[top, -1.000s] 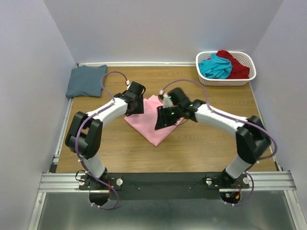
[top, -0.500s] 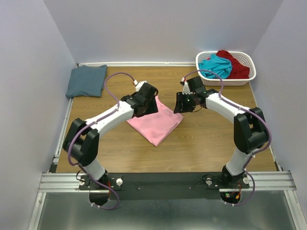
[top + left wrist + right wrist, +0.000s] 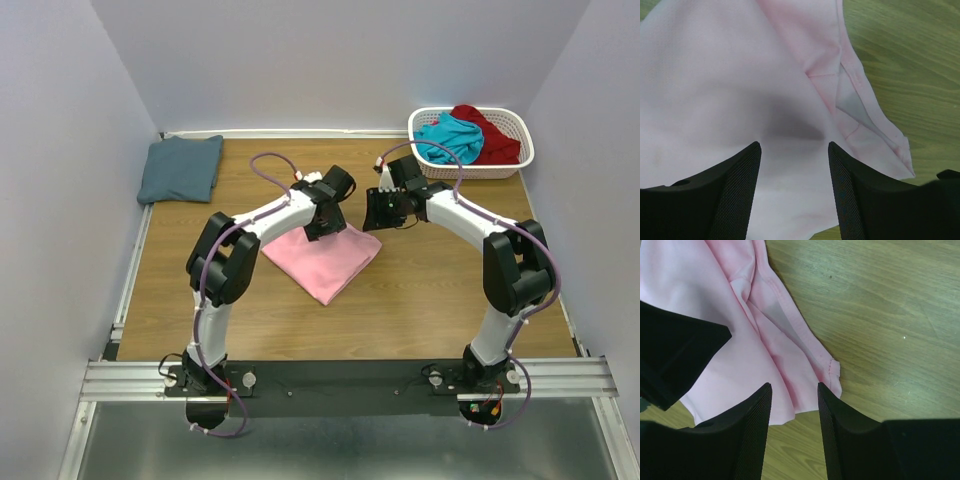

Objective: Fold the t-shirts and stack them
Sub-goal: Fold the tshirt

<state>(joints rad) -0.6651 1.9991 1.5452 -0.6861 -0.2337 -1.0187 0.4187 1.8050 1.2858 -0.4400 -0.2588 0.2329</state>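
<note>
Pale walls enclosed the wooden table (image 3: 430, 300). Near its middle the light pink t-shirt (image 3: 325, 258) was laid as a flat folded packet, with loose hemmed edges shown at its 2 o'clock side. It was judged to be light, soft and limp, so the layers could slide apart if only the top one was taken. A pinch through all layers at the stitched hem corner was judged the safest hold.

The left gripper (image 3: 794, 190) was placed over the 12 o'clock part of the cloth, jaws widely parted, nothing between them. The right gripper (image 3: 794, 410) was placed above the 2 o'clock hem corner, likewise parted and empty.

The slate blue-grey t-shirt (image 3: 180, 168) was seen folded at the table's 10 o'clock corner. The teal t-shirt (image 3: 450, 138) and the dark red t-shirt (image 3: 490, 135) were heaped in the white basket (image 3: 470, 170) at 2 o'clock.
</note>
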